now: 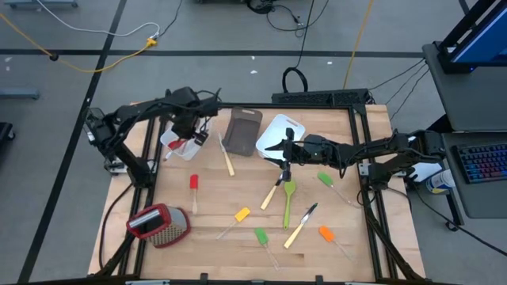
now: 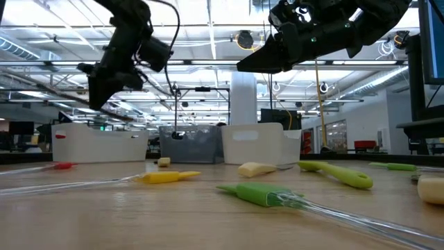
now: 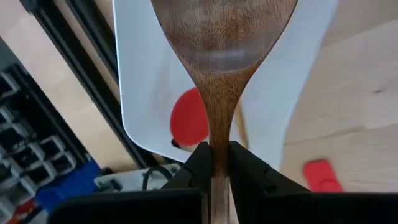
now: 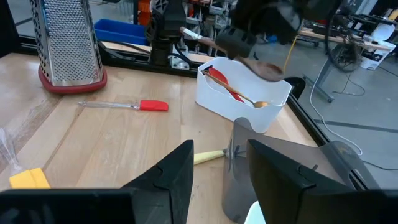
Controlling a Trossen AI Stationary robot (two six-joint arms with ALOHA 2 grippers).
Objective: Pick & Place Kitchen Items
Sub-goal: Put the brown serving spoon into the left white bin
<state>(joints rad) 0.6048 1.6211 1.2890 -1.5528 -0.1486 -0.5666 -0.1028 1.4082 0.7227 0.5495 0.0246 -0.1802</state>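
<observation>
The left end effector (image 3: 214, 163) pinches a wooden spoon (image 3: 221, 56) by its thin neck, over the white tub (image 1: 184, 142) at ten o'clock on the counter (image 1: 238, 237). The spoon looks light, stiff and smooth. The right end effector (image 1: 285, 150) hangs open near the middle.

Bright even overhead light, soft shadows; low view foreground blurred, ceiling-light glare.

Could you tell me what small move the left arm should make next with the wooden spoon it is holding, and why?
Probably open the left gripper a little further to drop the wooden spoon. The fingers pinch its handle with the bowl hanging over the white tub, where a red spoon already lies. The right gripper waits open above mid-table.
</observation>
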